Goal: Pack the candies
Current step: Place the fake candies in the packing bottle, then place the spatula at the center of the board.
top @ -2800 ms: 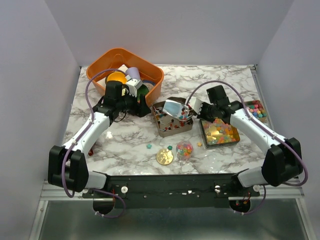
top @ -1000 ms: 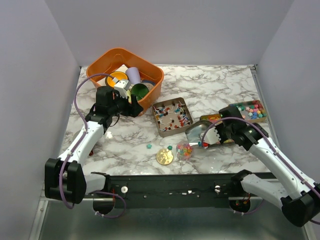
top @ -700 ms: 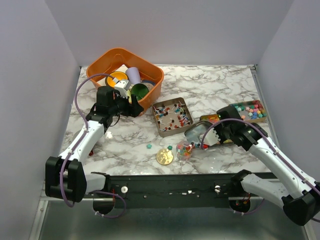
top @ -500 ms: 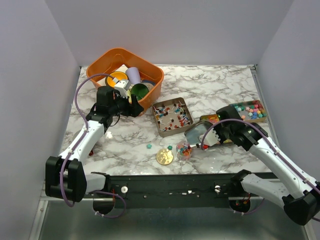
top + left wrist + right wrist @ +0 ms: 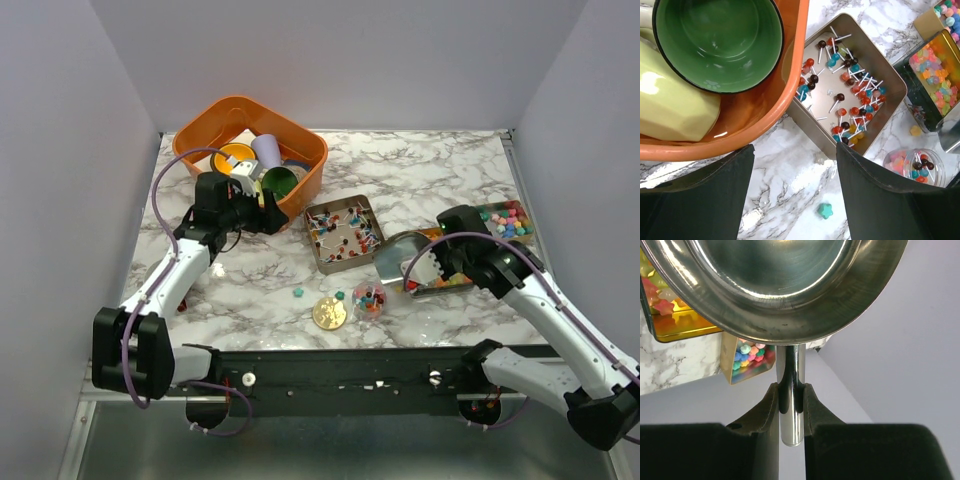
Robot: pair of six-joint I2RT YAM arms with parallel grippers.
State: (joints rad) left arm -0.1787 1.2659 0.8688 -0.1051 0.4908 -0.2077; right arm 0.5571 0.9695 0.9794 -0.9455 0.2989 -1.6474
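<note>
My right gripper point(image 5: 424, 270) is shut on the handle point(image 5: 790, 390) of a steel scoop point(image 5: 398, 262), which hangs tilted between the lollipop tin point(image 5: 345, 232) and a tin of glossy candies point(image 5: 455, 282). A small round clear tub point(image 5: 368, 298) holding mixed candies sits just left of the scoop. Pastel candies fill a gold tin point(image 5: 505, 220) at the far right. A teal star candy point(image 5: 825, 210) lies loose on the marble, between and below the fingers of my left gripper point(image 5: 795, 200). That gripper hovers open and empty by the orange basket point(image 5: 312, 178).
The orange basket point(image 5: 785, 95) holds a green cup point(image 5: 717, 42) and a pale yellow cup point(image 5: 670, 105). A flat gold disc point(image 5: 329, 313) lies near the front edge, beside the round tub point(image 5: 914, 167). A loose yellow candy point(image 5: 915, 130) rests by the glossy tin point(image 5: 935, 85).
The right gripper brought the scoop from the lollipop tin to the small round tub, then drew it back right and up toward the glossy candy tin. The left arm has hardly moved.
</note>
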